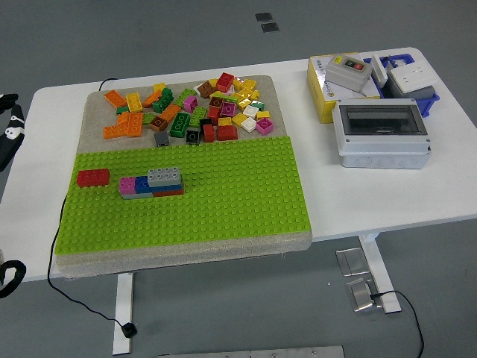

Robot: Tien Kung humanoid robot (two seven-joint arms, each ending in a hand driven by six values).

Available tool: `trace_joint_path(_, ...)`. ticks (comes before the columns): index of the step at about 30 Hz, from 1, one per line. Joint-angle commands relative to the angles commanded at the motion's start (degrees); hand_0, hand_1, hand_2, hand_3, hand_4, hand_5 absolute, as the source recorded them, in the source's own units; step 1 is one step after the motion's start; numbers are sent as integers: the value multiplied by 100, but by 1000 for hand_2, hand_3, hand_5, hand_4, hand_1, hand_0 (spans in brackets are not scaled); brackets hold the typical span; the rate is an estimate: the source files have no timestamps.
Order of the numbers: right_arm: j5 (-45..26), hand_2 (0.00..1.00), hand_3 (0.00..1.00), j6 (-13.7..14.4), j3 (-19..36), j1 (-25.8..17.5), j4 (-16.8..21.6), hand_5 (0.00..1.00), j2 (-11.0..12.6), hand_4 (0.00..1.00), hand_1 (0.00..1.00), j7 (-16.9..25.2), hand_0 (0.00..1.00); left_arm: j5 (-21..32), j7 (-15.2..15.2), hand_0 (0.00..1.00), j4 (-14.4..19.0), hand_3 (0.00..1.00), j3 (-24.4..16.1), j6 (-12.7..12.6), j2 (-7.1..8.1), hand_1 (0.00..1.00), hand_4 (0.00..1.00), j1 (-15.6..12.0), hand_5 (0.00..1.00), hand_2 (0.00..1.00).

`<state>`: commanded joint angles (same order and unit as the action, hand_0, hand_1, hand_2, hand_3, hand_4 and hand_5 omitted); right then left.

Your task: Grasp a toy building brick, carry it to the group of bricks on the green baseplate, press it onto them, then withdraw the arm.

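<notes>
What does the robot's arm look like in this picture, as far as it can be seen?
Only a small part shows. At the left edge, the left arm appears as a black shape with small white markings. Another black, curved piece shows lower at the same edge. The left hand's fingers can be made out. The right arm is out of view.
</notes>
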<state>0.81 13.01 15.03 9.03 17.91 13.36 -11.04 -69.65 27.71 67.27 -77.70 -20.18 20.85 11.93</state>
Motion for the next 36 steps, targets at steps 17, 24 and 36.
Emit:
trace_joint_path(17, 825, 579, 558, 48, 598, -185, -69, 998, -148, 647, 620, -326, 653, -5, -3, 878, -60, 654, 158, 30, 154, 753, 541, -157, 443, 742)
trace_joint_path(24, 1416, 579, 559, 70, 896, -267, -66, 998, -256, 643, 621, -549, 653, 13, -6, 879, -65, 654, 242, 39, 287, 753, 541, -325, 444, 742)
trace_joint_path(36, 1542, 592, 564, 43, 1008, -267, -70, 998, -287, 646, 625, -592, 654, -1, -19, 883, -46, 653, 195, 50, 393, 757, 543, -457, 445, 744)
